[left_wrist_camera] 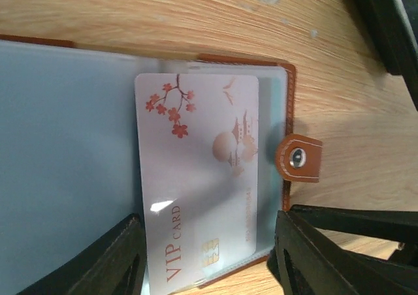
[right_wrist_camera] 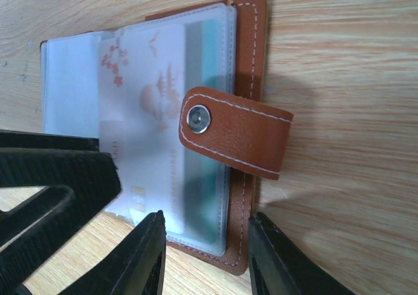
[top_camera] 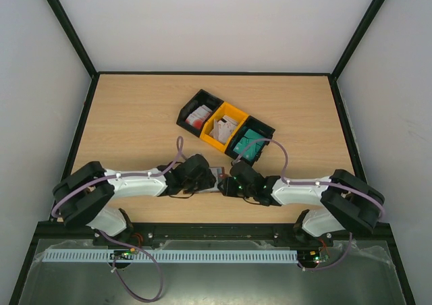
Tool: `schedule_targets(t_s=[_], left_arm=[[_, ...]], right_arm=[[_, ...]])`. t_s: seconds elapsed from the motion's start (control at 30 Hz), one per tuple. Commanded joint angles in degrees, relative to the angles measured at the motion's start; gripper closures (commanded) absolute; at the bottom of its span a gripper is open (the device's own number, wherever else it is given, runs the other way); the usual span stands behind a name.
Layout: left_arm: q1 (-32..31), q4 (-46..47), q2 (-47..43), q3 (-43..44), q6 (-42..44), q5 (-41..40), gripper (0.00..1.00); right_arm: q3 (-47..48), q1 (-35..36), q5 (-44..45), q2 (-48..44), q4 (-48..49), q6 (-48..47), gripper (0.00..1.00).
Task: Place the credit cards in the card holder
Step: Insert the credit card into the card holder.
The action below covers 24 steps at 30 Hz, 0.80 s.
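Note:
The card holder (right_wrist_camera: 247,60) lies open on the wood between both arms, brown leather with a snap tab (left_wrist_camera: 298,158) and pale pockets (left_wrist_camera: 65,164). A white credit card (left_wrist_camera: 196,177) with red blossoms and "VIP CARD" lies in its right-hand clear pocket, with a teal card (right_wrist_camera: 208,177) showing under it. My left gripper (left_wrist_camera: 208,220) stands open, its fingers on either side of the white card's near end. My right gripper (right_wrist_camera: 208,215) is open too, straddling the holder's near corner. In the top view both grippers meet over the card holder (top_camera: 217,178).
Three joined bins stand behind the holder: a black one (top_camera: 199,115) with red-and-white cards, a yellow one (top_camera: 225,126) with white cards and a black one (top_camera: 251,143) with teal cards. Dark rails edge the table.

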Motion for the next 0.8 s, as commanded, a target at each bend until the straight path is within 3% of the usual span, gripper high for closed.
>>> schedule_targets(t_s=[0.0, 0.47, 0.77], left_arm=[[-0.87, -0.76, 1.91, 2.45, 4.63, 0.88, 0.47], [-1.07, 0.87, 5.42, 4.84, 8.76, -0.86, 0.49], [-0.93, -2.45, 4.27, 7.04, 9.66, -5.22, 0.33]], right_arm=[[0.32, 0.29, -0.50, 2.36, -0.66, -0.96, 0.65], [0.29, 0.33, 0.34, 3.07, 0.54, -1.67, 0.65], [1.30, 0.39, 7.88, -0.29, -5.84, -1.61, 0.64]])
